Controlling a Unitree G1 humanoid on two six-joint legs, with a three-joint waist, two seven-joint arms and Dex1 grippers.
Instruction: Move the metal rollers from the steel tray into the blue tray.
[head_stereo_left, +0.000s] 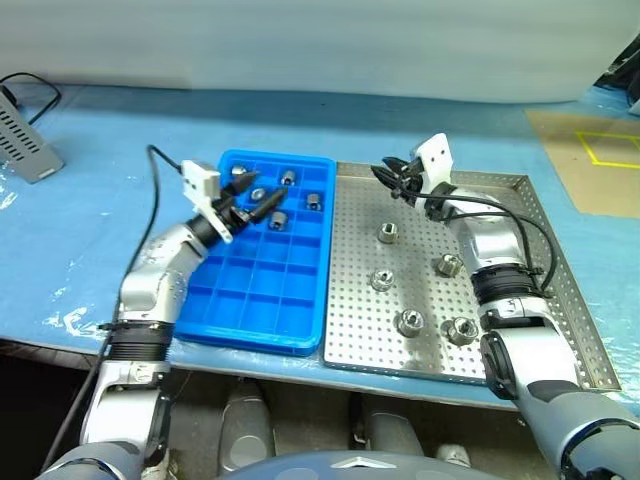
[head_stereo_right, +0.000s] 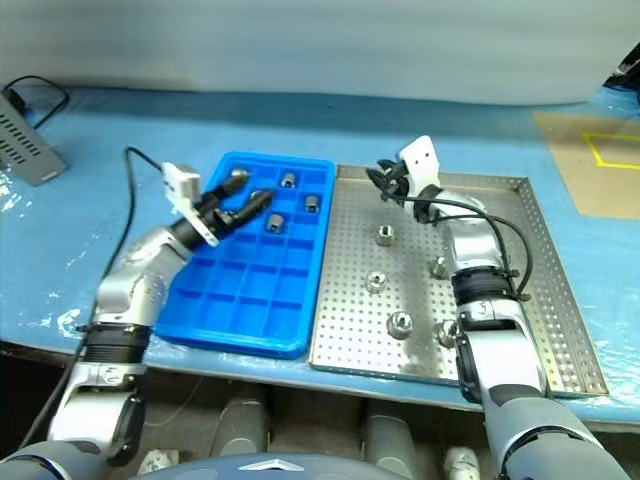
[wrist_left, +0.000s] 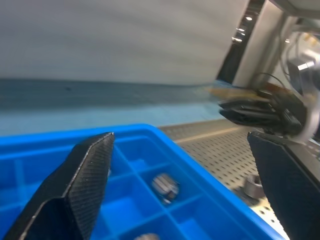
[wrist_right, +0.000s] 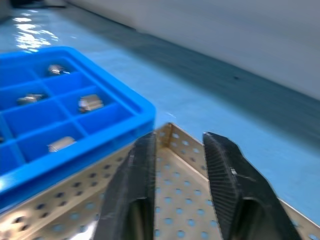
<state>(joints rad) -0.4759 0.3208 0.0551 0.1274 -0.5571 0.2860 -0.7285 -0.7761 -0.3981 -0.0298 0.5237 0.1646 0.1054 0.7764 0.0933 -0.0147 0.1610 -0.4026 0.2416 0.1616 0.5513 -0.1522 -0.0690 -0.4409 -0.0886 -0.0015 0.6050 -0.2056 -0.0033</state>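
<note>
Blue sheet covering the table (head_stereo_left: 110, 180), pale grey wall (head_stereo_left: 300, 45) behind it, grey ribbed box (head_stereo_left: 22, 140) with a black cable at far left, brown patch with yellow tape lines (head_stereo_left: 600, 150) at right

Bright, even overhead light washes the blue-covered bench (head_stereo_left: 120, 150); glare glints off the steel tray (head_stereo_left: 560, 290) and the far-left bench corner, while wrist views blur softly toward the far wall.

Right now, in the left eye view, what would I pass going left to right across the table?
Grey box → left gripper → blue tray → steel tray → right gripper → yellow-taped brown patch.
</note>
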